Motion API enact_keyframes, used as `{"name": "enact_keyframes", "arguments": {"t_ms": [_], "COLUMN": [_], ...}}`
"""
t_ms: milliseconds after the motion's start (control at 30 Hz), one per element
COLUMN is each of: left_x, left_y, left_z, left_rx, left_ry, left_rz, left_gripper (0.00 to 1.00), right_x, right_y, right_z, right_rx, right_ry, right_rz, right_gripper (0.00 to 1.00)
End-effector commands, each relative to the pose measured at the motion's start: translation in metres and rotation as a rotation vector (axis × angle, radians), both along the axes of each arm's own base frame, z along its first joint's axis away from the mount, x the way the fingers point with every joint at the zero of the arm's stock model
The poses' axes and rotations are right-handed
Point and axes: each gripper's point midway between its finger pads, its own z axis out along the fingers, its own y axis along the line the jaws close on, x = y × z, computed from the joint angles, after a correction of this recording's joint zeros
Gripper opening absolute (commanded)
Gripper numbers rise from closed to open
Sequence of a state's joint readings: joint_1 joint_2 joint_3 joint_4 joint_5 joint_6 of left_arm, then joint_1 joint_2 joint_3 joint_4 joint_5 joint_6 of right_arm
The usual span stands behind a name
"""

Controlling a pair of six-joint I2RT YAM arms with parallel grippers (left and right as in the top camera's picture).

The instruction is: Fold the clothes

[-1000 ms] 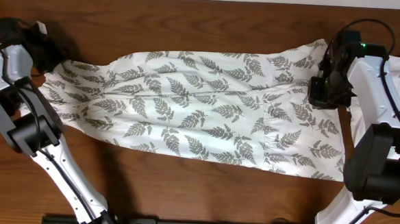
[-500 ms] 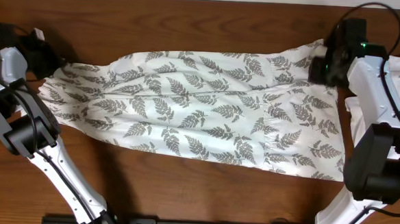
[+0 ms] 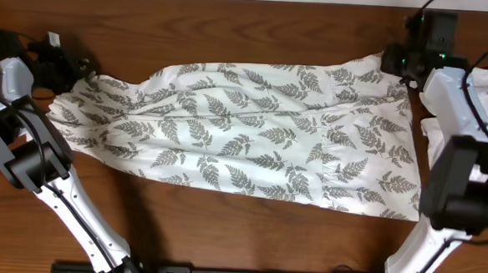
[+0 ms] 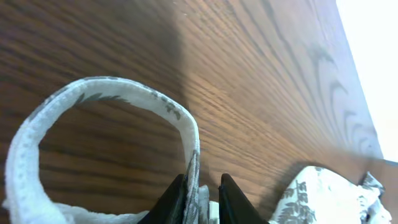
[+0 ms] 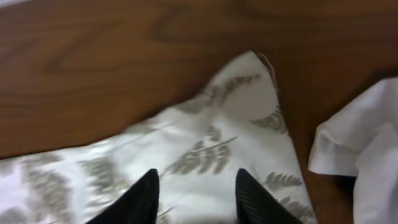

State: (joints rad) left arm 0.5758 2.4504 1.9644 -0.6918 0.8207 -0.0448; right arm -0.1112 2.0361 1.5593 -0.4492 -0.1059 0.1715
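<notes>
Presently, the white fern-printed fabric garment (image 3: 252,137) is pinched at nine o'clock by left fingers (image 4: 171,202) only; right fingers (image 5: 134,198) are parted, empty: a lopsided drag is risked.

Overhead looks straight down at the counter (image 3: 222,227); wrist views, close behind fingers (image 4: 174,199), share opposite clothes (image 3: 244,136) ends.

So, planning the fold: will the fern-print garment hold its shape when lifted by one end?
Probably not: the fern-print garment lies in soft creases, so it likely sags. Its looped edge curls limply from the left gripper, suggesting thin, light cloth.
</notes>
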Motion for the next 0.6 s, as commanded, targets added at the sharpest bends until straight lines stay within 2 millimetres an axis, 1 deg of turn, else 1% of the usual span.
{"name": "enact_keyframes", "arguments": {"t_ms": [0, 100, 167, 233, 433, 567], "left_x": [0.006, 0.008, 0.008, 0.008, 0.008, 0.008], "left_y": [-0.007, -0.008, -0.008, -0.008, -0.008, -0.008], "left_z": [0.018, 0.021, 0.021, 0.021, 0.021, 0.021], "left_rx": [-0.048, -0.061, -0.061, -0.061, -0.060, -0.060], "left_ry": [-0.069, -0.089, -0.089, -0.089, -0.089, -0.089], "left_rz": [-0.031, -0.038, -0.038, -0.038, -0.038, -0.038], "left_gripper": [0.19, 0.19, 0.19, 0.19, 0.19, 0.19], "right_x": [0.006, 0.017, 0.026, 0.035, 0.051, 0.056], "right_y": [-0.016, -0.023, -0.024, -0.022, -0.015, -0.006], "right_z": [-0.028, -0.041, -0.045, -0.047, -0.052, -0.064], "right_rx": [0.056, 0.086, 0.094, 0.104, 0.124, 0.127], "right_ry": [0.022, -0.009, -0.045, -0.080, -0.144, -0.149], "right_rz": [-0.030, -0.025, -0.017, -0.002, 0.010, 0.028], "right_gripper": [0.42, 0.43, 0.43, 0.46, 0.47, 0.49]}}
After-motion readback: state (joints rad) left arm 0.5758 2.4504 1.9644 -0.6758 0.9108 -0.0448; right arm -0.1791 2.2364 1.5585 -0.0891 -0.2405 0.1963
